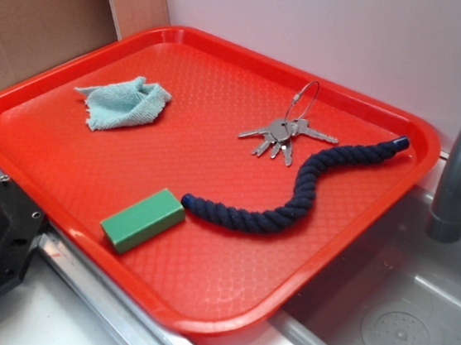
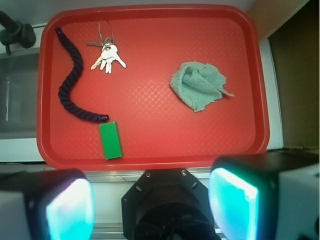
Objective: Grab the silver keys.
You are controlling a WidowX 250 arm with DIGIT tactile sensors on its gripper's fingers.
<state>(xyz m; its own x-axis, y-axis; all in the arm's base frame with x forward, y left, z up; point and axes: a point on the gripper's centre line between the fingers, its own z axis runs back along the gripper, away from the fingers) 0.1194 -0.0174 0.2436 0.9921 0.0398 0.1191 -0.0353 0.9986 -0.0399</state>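
Pads (image 2: 67,210) of the gripper (image 2: 150,207) are seen at the bottom of the wrist view, spread wide apart and grasping nothing; the gripper is held off the near edge of the tray (image 2: 150,159), high above it. Nearest on the tray, one green block (image 2: 110,140) is found, touching the near end of one navy rope (image 2: 70,80). One crumpled cloth (image 2: 198,84) is placed farther in, to the right in the wrist view. Farthest, in the far left corner as the wrist camera sees it, one bunch of keys (image 2: 107,56) is located, just beside the rope's far stretch but apart from it. About five keys are counted, fanned toward the gripper, with the wire ring (image 2: 105,29) on the far side. A reach forward and leftward is judged necessary.
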